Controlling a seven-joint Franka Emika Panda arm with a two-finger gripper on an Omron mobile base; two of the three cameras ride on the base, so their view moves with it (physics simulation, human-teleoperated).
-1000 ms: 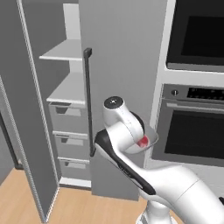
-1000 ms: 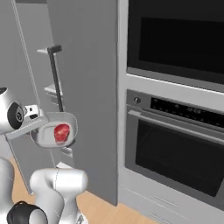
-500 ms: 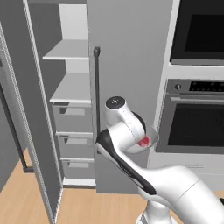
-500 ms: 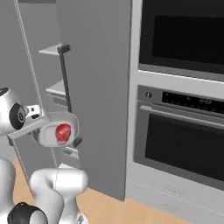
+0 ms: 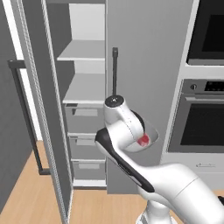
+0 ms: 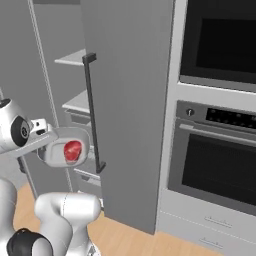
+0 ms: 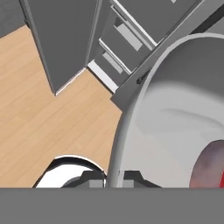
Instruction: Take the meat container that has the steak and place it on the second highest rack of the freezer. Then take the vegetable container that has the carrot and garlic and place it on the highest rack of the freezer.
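Now the tool (image 7: 114, 178) is closed tight on the rim of the meat container (image 6: 56, 149), a pale grey shallow pan with a smooth rounded wall. It holds the pan in the air in front of the freezer (image 5: 148, 61), just beside the long dark bar handle (image 6: 93, 115) and at about the height of the grey drawers (image 5: 85, 119). The steak (image 6: 73, 150), a small rounded red-pink piece, lies inside the pan, far smaller than it.

The freezer stands open. Its door (image 5: 30, 109) swings out to the left of the shelves, and free floor remains between that door and the closed grey panel that carries the bar handle. Inside, the highest rack (image 5: 83, 51) is a flat pale shelf with tall space over it. The second highest rack (image 5: 86, 89) lies under it, just above the drawers, with a lower gap over it.

To the right of the freezer stand black-windowed ovens (image 6: 220, 165) with smooth grey fronts. The floor (image 7: 48, 118) is light wood with straight planks.
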